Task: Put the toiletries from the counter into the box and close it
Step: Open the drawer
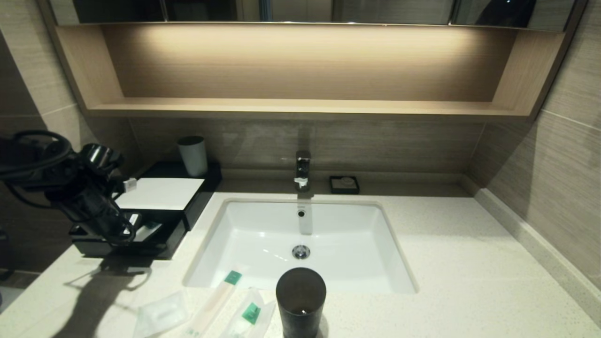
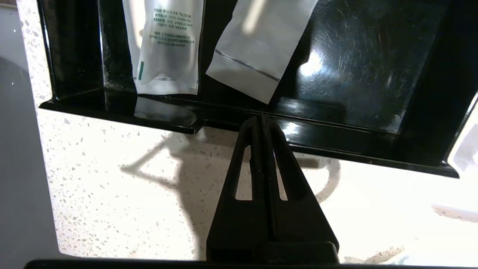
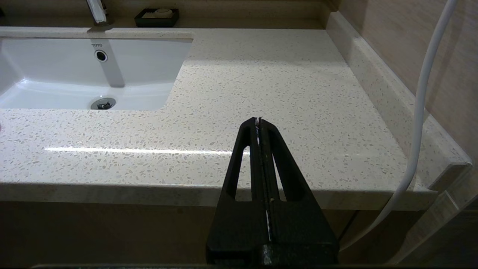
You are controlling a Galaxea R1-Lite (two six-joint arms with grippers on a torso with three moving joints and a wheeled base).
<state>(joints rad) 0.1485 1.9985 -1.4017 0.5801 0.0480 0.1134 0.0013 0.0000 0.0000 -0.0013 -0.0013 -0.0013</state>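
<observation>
The box (image 1: 162,206) sat at the left of the head view on the speckled off-white worktop (image 1: 469,263), against the back wall, with its white top panel (image 1: 162,193) facing up and its pull-out tray (image 1: 155,237) drawn toward the lower left of the frame. In the left wrist view, two packets lay inside the tray: a printed packet with a green mark (image 2: 166,48) and a plain white packet (image 2: 261,48). Both had their long axes running from the tray's front lip toward the top of the frame, and the plain one was tilted slightly; both were cut off by the upper edge.

The left claw (image 2: 261,116) was pressed together, holding nothing, its tip at the tray's front lip (image 2: 336,145). The right claw (image 3: 258,120) was also together, empty, hanging off the worktop's front edge at the right.

Three more packets lay at the lower edge of the head view: a squarish packet (image 1: 159,313), a long thin packet (image 1: 216,300) angled toward the upper right, and a green-labelled packet (image 1: 249,312); all were partly cropped. A dark cup (image 1: 300,300) stood beside them, in front of the white basin (image 1: 300,244). A grey cup (image 1: 193,155) stood on the rear of the box. A small black dish (image 1: 344,184) sat by the tap (image 1: 303,170). Wall tiles and a lit wooden shelf (image 1: 300,105) rose behind.
</observation>
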